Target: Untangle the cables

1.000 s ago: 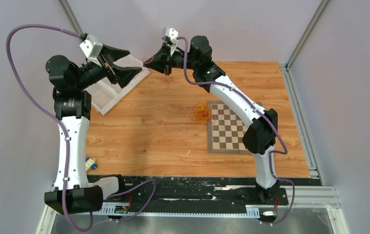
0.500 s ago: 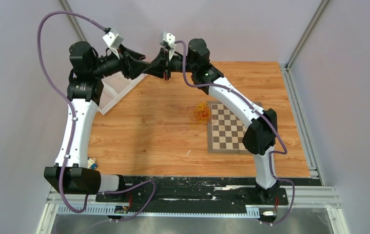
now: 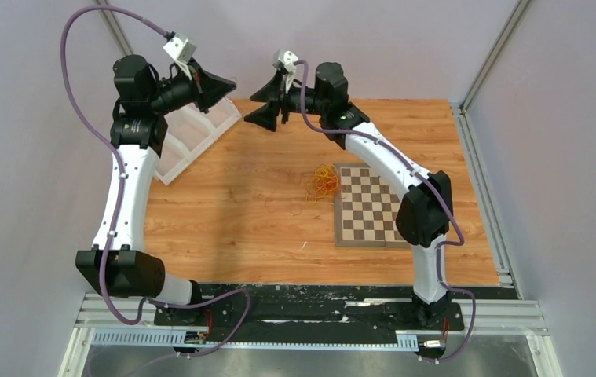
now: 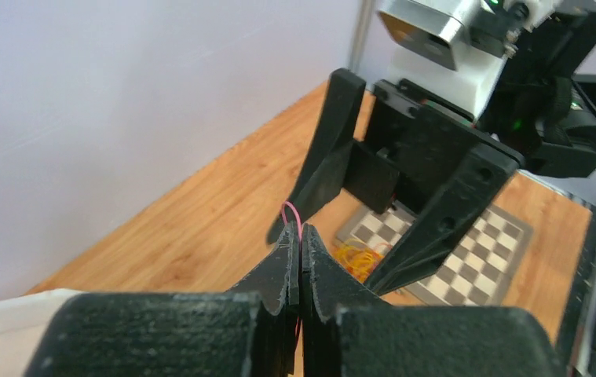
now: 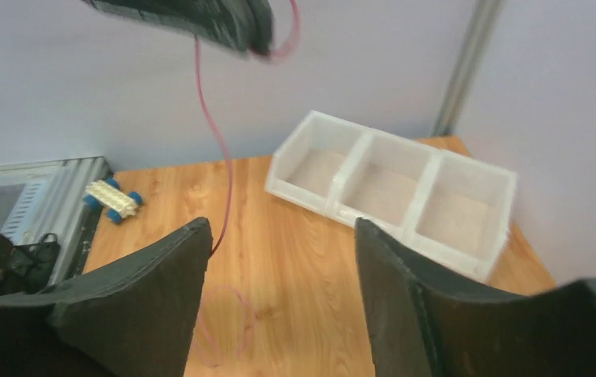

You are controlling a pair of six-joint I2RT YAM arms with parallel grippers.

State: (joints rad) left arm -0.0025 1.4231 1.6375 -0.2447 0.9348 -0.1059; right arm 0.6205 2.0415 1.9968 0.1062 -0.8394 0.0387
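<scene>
Fingers [image 4: 275, 271] of the left gripper [image 4: 300, 236] pinch one red strand [image 4: 290, 214] high, the right gripper [image 5: 283, 236] gapes empty, and most cables [image 3: 324, 182] lie bunched beside the chessboard [image 3: 369, 206], so untangling seems barely begun.

Robotics lab test cell, pale enclosure panels [image 3: 404, 47] on aluminium framing [image 3: 487, 59], wood-grain tabletop [image 3: 232, 224], left arm [image 3: 126, 204] and right arm [image 3: 381, 157] bolted to a metal base rail [image 3: 318, 336], chessboard [image 3: 367, 208] and compartment bin [image 3: 192, 141]
</scene>
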